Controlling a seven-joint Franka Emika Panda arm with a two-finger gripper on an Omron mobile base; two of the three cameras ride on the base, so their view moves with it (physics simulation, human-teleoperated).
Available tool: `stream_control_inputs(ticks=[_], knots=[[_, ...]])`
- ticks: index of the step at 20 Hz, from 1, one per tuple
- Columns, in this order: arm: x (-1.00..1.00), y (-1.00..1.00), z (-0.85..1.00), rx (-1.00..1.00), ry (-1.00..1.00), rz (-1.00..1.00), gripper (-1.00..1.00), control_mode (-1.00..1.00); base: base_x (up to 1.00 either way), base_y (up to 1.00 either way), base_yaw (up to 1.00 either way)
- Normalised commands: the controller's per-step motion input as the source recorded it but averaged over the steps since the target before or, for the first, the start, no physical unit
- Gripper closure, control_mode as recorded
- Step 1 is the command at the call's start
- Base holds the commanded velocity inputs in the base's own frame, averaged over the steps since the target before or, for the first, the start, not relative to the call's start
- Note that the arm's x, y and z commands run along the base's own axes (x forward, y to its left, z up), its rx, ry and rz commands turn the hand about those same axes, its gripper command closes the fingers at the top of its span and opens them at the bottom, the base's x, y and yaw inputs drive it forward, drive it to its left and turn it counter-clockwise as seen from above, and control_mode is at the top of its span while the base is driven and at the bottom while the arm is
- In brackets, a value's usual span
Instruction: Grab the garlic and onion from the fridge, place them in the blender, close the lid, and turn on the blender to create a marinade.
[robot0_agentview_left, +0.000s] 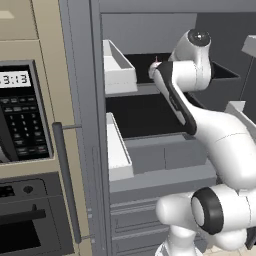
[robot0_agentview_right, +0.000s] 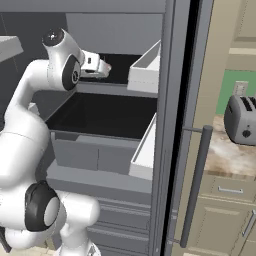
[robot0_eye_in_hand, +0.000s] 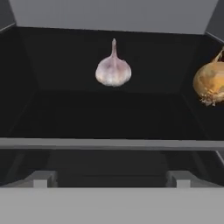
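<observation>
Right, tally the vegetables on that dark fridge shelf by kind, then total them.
Garlic: 1
Onion: 1
Total: 2

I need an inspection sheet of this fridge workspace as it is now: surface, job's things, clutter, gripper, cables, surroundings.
Surface: dark shelf inside the open fridge, bare in front of the items.
Job's things: garlic upright at the back of the shelf; onion to its right in the hand view, apart from it.
Clutter: nothing seen.
Gripper: gripper open, holding nothing, short of the garlic.
Cables: nothing seen.
Surroundings: white door bins; grey drawers below; microwave keypad and oven on the left; toaster on the counter on the right.
</observation>
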Motion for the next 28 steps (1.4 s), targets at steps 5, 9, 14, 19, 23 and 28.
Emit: stream_control_inputs(ticks=[5,9,14,19,23,28], knots=[[0.73,0.00,-0.19,0.01,0.00,0.00,-1.00,-1.00,0.00,0.00,0.00],[0.72,0.00,-0.02,0.01,0.00,0.00,-1.00,-1.00,0.00,0.00,0.00],[0.49,0.00,-0.09,0.00,0.00,0.00,-1.00,-1.00,0.00,0.00,0.00],[0.41,0.00,-0.12,0.00,0.04,0.00,-1.00,-1.00,0.00,0.00,0.00],[0.45,0.00,-0.10,0.00,0.00,0.00,-1.00,-1.00,0.00,0.00,0.00],[0.42,-0.01,-0.10,0.00,0.00,0.00,-1.00,-1.00,0.00,0.00,0.00]])
